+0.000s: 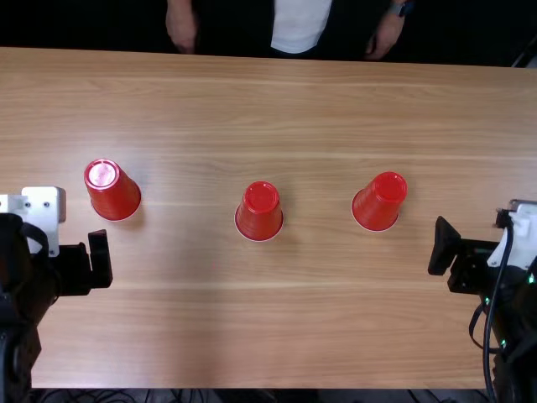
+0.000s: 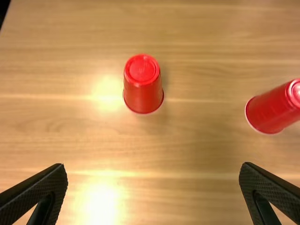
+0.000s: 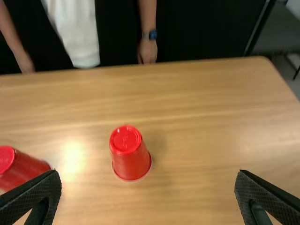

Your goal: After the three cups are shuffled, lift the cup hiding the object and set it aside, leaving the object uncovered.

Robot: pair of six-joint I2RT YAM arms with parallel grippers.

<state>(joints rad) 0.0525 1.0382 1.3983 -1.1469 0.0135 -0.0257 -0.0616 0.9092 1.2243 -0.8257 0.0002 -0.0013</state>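
Guessing wrong was the risk, since the left cup [image 1: 112, 191] and the right cup [image 1: 380, 201], each well apart from the middle cup [image 1: 258, 211] on the table [image 1: 268, 101], looked just like it, while the left claw [image 2: 152, 167] and the right claw [image 3: 147, 173] sat wide open, holding nothing.

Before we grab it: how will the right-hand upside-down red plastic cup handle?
The red plastic cup on the right looks light; a hard squeeze would probably dent it. Tapered glossy sides may slip. Resting on its wide rim, it likely slides, not tips.
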